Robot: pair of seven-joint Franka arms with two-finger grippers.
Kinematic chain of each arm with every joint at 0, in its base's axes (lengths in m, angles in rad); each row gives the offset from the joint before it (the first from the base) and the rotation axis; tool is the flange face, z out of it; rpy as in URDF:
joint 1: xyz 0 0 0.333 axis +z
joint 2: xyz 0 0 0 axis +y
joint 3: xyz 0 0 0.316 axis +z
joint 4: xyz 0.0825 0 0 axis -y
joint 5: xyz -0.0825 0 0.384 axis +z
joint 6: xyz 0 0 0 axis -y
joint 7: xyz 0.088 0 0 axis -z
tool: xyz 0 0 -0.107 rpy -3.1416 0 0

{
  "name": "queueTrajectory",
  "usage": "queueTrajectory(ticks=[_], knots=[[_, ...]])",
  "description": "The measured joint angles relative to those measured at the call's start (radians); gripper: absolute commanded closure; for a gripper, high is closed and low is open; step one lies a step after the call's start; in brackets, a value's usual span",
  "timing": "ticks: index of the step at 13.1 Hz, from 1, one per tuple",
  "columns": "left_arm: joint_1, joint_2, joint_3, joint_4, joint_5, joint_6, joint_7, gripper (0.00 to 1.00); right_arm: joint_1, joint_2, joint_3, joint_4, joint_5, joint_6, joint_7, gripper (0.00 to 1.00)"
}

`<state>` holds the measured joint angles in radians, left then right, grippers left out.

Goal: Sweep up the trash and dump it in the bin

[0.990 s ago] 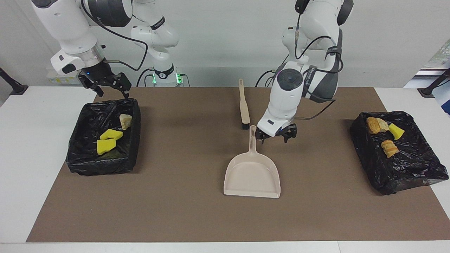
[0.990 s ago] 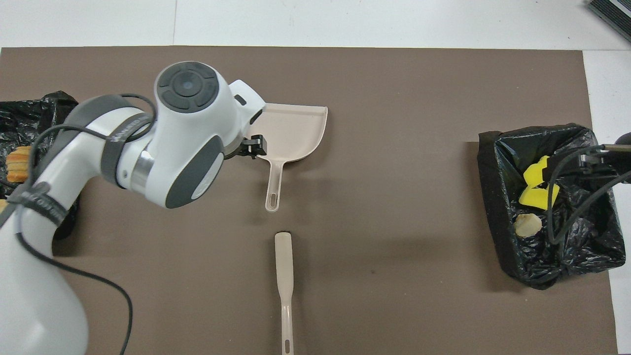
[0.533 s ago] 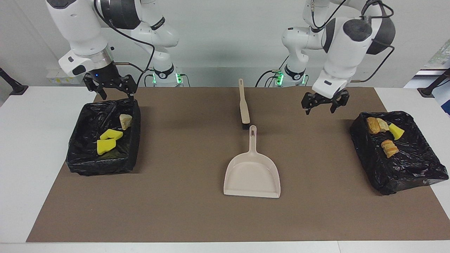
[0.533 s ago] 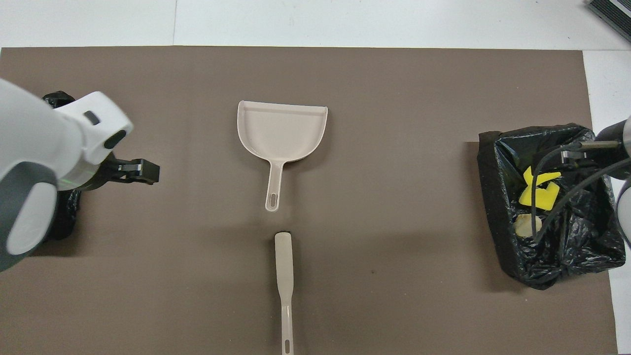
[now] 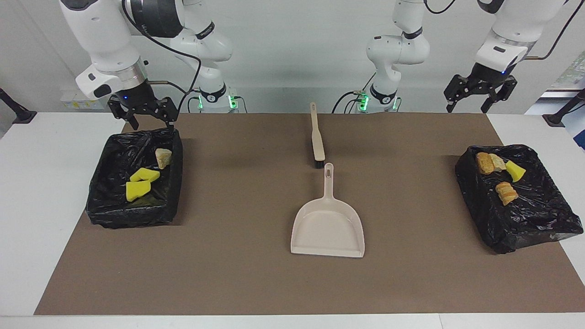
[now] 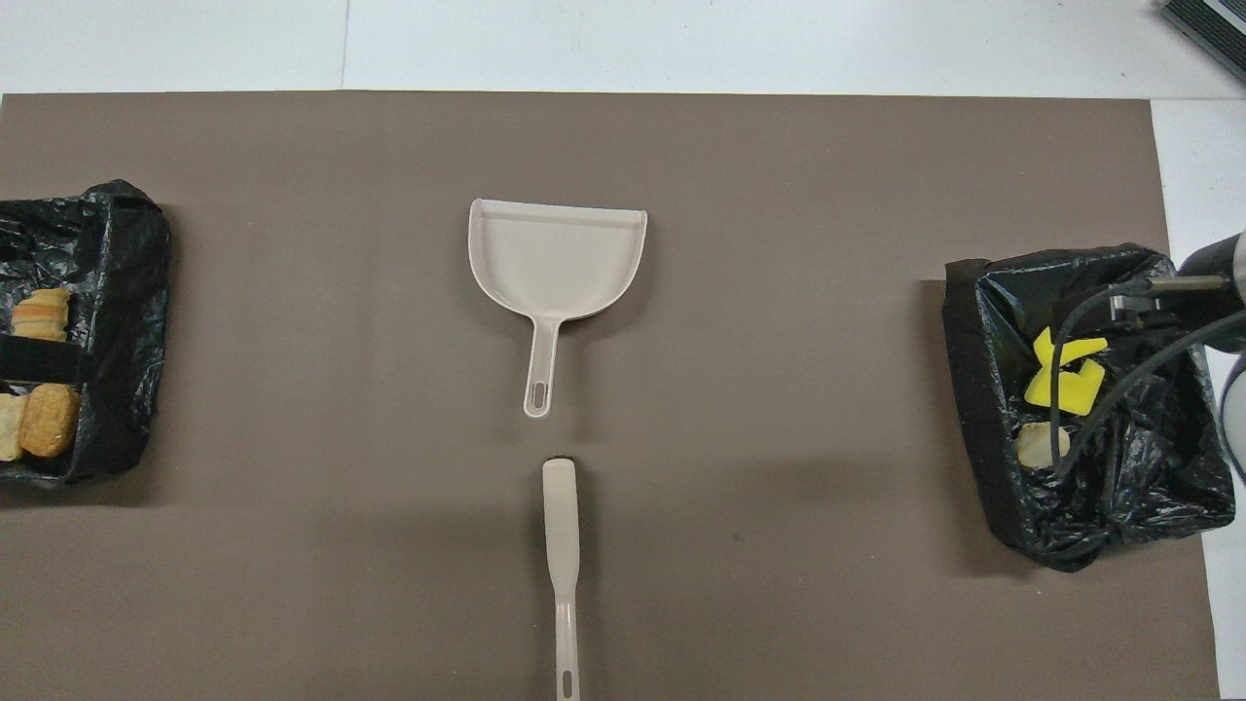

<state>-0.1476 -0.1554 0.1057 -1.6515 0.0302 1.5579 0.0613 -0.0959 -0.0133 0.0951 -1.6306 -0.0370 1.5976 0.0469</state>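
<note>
You see two arms with glossy white housings and dark grey joint caps. Each wrist ends in a bare metal ring above a black two-finger gripper: left gripper (image 5: 480, 93), right gripper (image 5: 142, 112). A small blue light shows at each wrist. Black cables loop loosely along the forearms. At each base, a black band carries green indicator lights.

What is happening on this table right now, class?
Neither arm holds anything. All seven trash scraps sit in the two black-lined bins, three at the right arm's end, four at the left arm's end. The empty dustpan and brush lie mid-mat. The right tool hangs open over its bin's rim; the left tool is raised, open.
</note>
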Motion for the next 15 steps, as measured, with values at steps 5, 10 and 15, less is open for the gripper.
queueTrajectory(ticks=[5, 10, 15], knots=[[0.005, 0.117, -0.012, 0.182, -0.005, -0.112, 0.006, 0.00, -0.001, 0.000, 0.000, 0.000, 0.000, 0.000, 0.000, 0.00], [0.029, 0.119, -0.015, 0.188, -0.005, -0.129, 0.006, 0.00, -0.001, 0.000, 0.000, 0.000, 0.000, 0.000, 0.000, 0.00], [0.066, 0.121, -0.017, 0.188, -0.015, -0.144, 0.006, 0.00, -0.001, 0.000, 0.000, 0.000, 0.000, 0.000, 0.000, 0.00]])
